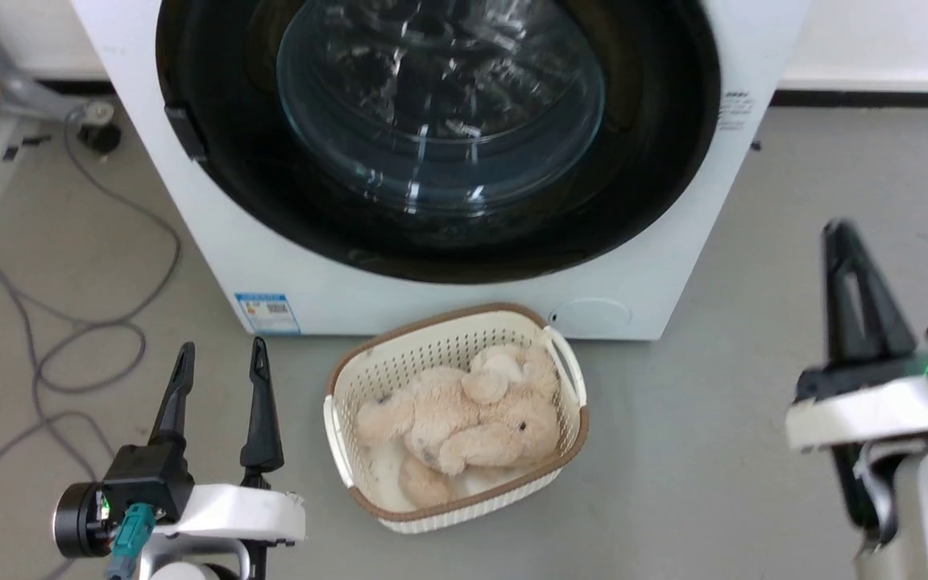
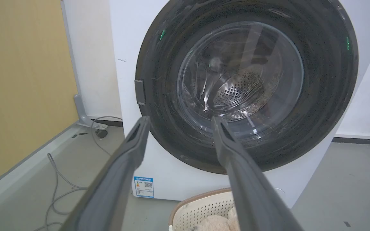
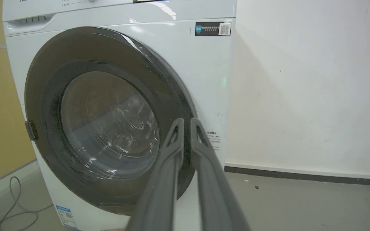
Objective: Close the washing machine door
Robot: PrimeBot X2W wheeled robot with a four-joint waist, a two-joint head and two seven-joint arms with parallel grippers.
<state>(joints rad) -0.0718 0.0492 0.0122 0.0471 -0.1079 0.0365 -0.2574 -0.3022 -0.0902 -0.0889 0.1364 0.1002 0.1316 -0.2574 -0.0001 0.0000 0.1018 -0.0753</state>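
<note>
The washing machine [image 1: 464,310] is a white front-loader standing straight ahead of me. Its door [image 1: 657,161], a glossy black disc with a clear domed glass centre, lies flat against the machine's front; the latch tab sits at its left edge. The door [image 2: 246,86] fills much of the left wrist view, and the steel drum shows through the glass. My left gripper [image 1: 222,346] is open at the lower left, well short of the machine, with nothing between its fingers. My right gripper [image 1: 841,234] is shut and empty at the right, apart from the door [image 3: 108,122].
A cream plastic basket [image 1: 570,370] holding a beige plush toy [image 1: 464,419] stands on the grey floor right before the machine. Grey cables [image 1: 69,338] loop across the floor at the left. A yellow panel [image 2: 18,80] is left of the machine and a white wall [image 3: 300,80] right of it.
</note>
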